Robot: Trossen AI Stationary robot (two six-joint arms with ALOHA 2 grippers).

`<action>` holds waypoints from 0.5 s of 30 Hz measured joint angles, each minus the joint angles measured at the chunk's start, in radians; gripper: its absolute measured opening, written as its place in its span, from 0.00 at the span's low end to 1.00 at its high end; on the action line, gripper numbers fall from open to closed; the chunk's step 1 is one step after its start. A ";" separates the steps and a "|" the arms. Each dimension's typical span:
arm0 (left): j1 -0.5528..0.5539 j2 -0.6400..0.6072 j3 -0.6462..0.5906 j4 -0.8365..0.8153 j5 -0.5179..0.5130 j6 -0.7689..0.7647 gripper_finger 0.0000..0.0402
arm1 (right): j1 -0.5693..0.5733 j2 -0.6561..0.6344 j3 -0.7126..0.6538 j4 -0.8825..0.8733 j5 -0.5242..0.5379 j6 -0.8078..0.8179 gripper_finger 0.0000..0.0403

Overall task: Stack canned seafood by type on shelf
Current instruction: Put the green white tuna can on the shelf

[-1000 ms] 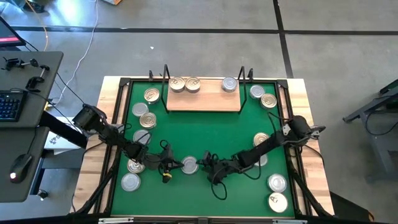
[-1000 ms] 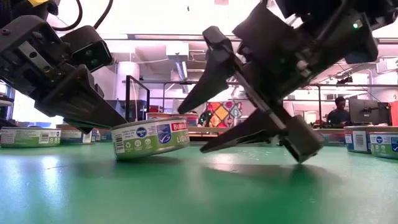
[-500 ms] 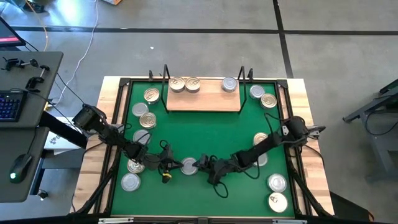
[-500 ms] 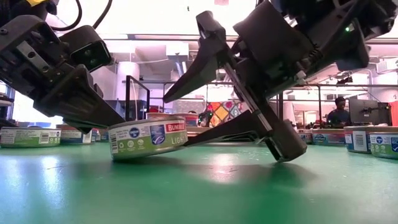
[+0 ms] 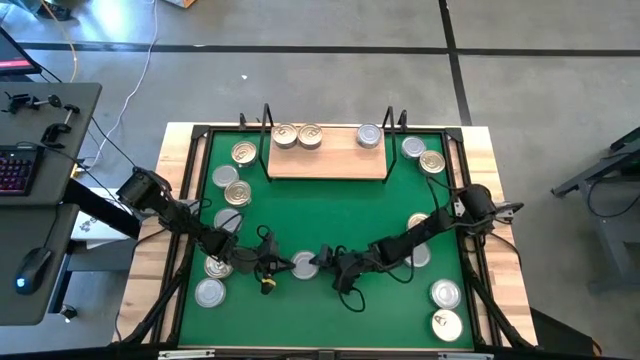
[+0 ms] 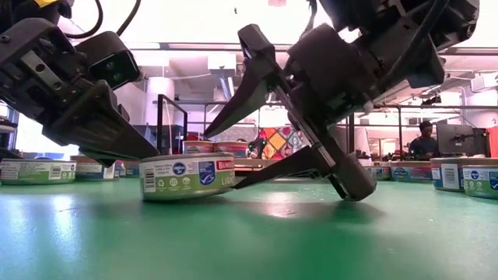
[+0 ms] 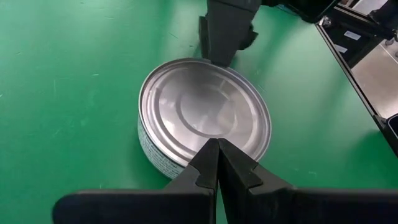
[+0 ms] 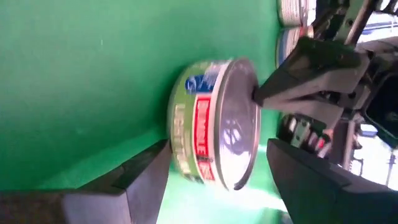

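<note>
Right now both arms meet near the front middle of the green mat (image 5: 330,215), around one silver-lidded tin (image 5: 303,266) that sits slightly tipped on the mat with its label facing the low camera. From the left, the left end effector (image 5: 281,265) reaches in low with its fingers pressed fully together, and the closed tip rests at the tin's rim, which shows plainly in the left wrist view, where the two dark fingers (image 7: 217,168) meet in a point over the edge of the lid; it grips nothing. From the right, the right end effector (image 5: 322,262) stands wide open and tilted, one finger (image 6: 253,85) raised above the tin's far side and the other lying low along the mat just beside the tin's wall, so the tin lies at the mouth of the spread fingers without being clamped. Whether the lower finger touches the tin I cannot tell. At the back of the mat is the shelf (image 5: 328,165), a pale wooden board between black wire uprights, carrying two gold-topped tins (image 5: 297,135) side by side towards its left end and one silver tin (image 5: 369,135) towards its right end. More tins lie scattered on the mat: a group down the left edge (image 5: 232,183), two by the shelf's right end (image 5: 422,154), and two near the front right corner (image 5: 445,307). Beyond the surface, in the low view, a person (image 6: 424,138) sits at a monitor.
</note>
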 joint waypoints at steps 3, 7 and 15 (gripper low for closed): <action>0.000 0.000 0.000 0.000 -0.001 0.000 0.00 | 0.006 -0.002 0.014 -0.032 0.122 -0.033 0.65; 0.000 0.000 0.000 -0.007 -0.002 -0.006 0.00 | 0.006 0.000 0.092 -0.179 0.120 -0.009 0.65; -0.007 -0.001 0.002 -0.024 -0.010 -0.041 0.00 | 0.010 0.003 0.199 -0.352 0.057 0.178 0.65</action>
